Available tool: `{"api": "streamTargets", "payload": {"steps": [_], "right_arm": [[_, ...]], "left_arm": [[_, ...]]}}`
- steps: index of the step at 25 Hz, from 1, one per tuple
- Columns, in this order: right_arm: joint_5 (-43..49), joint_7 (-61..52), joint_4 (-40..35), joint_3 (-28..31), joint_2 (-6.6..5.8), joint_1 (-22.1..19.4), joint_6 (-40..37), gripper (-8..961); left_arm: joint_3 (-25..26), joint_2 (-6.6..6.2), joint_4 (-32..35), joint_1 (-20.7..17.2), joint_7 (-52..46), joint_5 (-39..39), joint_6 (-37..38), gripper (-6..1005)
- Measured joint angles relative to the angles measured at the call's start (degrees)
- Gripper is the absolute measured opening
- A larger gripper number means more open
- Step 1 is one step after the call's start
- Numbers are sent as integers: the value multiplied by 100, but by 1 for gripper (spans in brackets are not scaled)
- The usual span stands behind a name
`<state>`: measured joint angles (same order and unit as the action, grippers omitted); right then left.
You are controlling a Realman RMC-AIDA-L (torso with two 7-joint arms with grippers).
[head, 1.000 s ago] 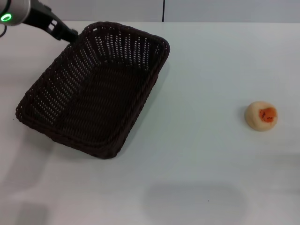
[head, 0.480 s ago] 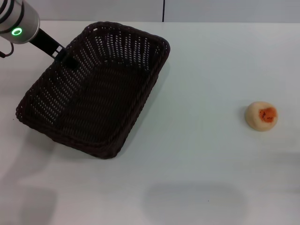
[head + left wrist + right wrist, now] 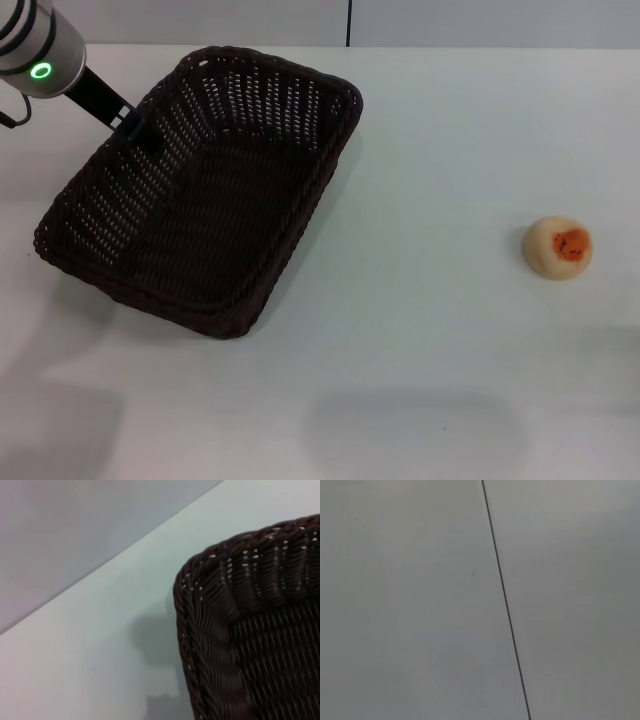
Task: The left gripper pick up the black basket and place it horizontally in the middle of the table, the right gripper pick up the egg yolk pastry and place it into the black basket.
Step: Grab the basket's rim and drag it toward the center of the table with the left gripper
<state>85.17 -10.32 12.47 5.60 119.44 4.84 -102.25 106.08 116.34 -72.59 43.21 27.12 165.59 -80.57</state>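
- My left gripper (image 3: 143,130), black at the end of a silver-grey arm with a glowing green ring, sits at the far left rim of the large rectangular black-brown woven wicker basket (image 3: 200,190); its tip blends into the dark weave, so I cannot tell how its fingers stand.
- My left wrist view shows only one braided basket corner (image 3: 210,630), cut off at the picture's edge.
- My right gripper shows in no view; its wrist view shows only a plain grey surface crossed by one dark line.
- The basket lies at an angle on the left of the plain white table (image 3: 430,150).
- The small round cream egg yolk pastry (image 3: 558,246), orange-red patch up, sits well apart on the right.
- No writing is readable.
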Motion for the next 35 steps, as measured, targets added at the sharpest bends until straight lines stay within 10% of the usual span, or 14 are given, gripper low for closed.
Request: {"api": "streamTargets", "payload": {"steps": [35], "right_arm": [[0, 21, -105, -535, -18, 88, -38, 773]], "left_arm": [[-426, -75, 1257, 254, -32, -1, 667, 698]]}}
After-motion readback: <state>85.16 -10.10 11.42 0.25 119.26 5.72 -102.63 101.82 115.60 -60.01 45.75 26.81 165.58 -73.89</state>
